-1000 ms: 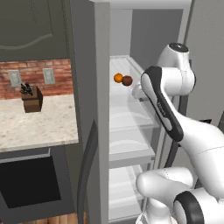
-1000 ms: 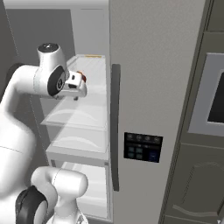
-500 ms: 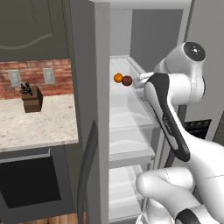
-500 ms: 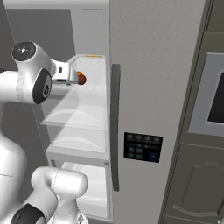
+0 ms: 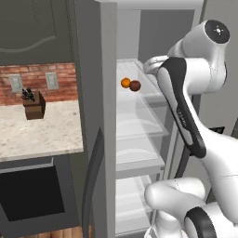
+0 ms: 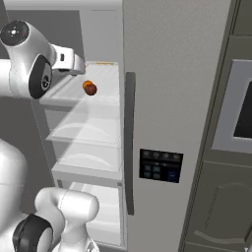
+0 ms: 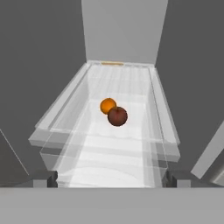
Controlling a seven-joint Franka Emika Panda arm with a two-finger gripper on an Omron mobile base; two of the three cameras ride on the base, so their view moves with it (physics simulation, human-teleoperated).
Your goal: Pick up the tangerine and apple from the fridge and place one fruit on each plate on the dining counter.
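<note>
On the upper white shelf of the fridge (image 6: 162,98), the tangerine (image 7: 107,105) and the apple (image 7: 117,116) sit touching, the apple nearer our gripper (image 7: 112,177). Over the last second we have swung the arm up and squared the hand to the shelf front; its jaws now stand spread wide, holding nothing. We judge the approach set and neither fruit yet picked
</note>
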